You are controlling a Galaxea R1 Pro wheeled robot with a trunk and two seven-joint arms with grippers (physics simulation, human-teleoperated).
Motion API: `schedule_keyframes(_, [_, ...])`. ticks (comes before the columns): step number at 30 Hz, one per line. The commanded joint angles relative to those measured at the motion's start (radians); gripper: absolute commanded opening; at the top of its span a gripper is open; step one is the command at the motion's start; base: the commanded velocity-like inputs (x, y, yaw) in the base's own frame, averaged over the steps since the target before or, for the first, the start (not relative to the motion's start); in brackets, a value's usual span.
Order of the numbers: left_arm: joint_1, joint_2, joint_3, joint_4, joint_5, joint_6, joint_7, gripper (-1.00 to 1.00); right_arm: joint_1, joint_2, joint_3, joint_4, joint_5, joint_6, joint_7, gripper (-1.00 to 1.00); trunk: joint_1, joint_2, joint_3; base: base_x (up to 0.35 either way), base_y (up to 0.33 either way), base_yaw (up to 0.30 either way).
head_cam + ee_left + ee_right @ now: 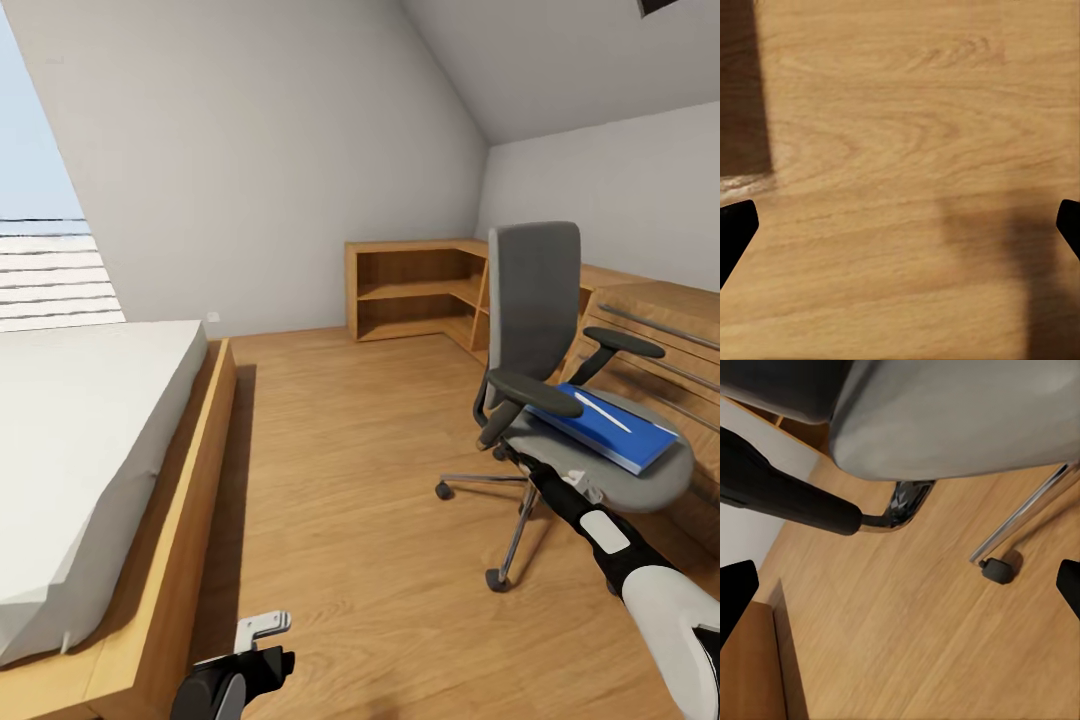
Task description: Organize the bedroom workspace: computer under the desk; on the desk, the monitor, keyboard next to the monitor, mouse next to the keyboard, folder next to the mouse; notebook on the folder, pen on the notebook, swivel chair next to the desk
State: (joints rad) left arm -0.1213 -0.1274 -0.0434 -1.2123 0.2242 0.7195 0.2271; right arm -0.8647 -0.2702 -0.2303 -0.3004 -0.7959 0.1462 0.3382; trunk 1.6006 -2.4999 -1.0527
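Reaching the right arm toward the swivel chair (560, 400) in the bedroom.
The blue folder (605, 425) lies on the chair's seat with a thin white pen (602, 411) on top. The right hand (900, 585) hangs spread open under the seat edge; the left hand (900, 225), fingers apart, hovers over the wood floor (380, 520) beside the bed (90, 470).

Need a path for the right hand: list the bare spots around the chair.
Bare wood floor lies between the bed and the swivel chair. Crowded: the seat, mostly under the folder, and the chair's far side, close to the wooden units.
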Motion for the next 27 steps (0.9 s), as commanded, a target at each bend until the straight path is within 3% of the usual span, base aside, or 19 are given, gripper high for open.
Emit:
schedule_keyframes(1, [-0.001, 0.0, -0.003, -0.001, 0.01, 0.003, 0.009, 1.0, 0.0, 0.0, -0.006, 0.0, -0.007, 0.009, 0.004, 1.0, 0.0, 0.0, -0.001, 0.072, -0.001, 0.0])
schedule_keyframes(27, [-0.001, 0.0, -0.02, -0.001, 0.01, 0.003, 0.014, 1.0, 0.0, -0.001, -0.006, 0.0, -0.006, 0.006, 0.004, 1.0, 0.0, 0.0, -0.001, 0.213, 0.0, 0.0])
